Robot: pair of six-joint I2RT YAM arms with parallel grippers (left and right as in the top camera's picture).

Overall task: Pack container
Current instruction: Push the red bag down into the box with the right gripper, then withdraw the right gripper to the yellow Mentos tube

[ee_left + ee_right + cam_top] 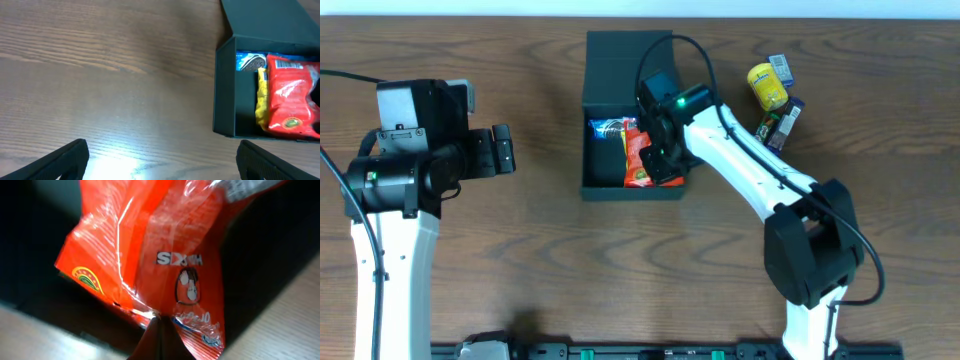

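The black container (588,150) stands open at the table's middle with its lid flap folded back. In it lie a blue packet (605,128), a yellow packet (261,100) and a red-orange snack packet (638,160). My right gripper (665,165) reaches into the box from the right. In the right wrist view its jaws (159,335) are pinched together on the red packet's (150,255) crinkled edge. My left gripper (503,150) hovers over bare wood left of the box, open with nothing between its fingers (65,160).
Loose snacks lie right of the box at the back: a yellow pouch (766,88), a dark packet (782,122) and a small blue-and-white one (780,66). The box's near wall (225,90) rises at the right of the left wrist view.
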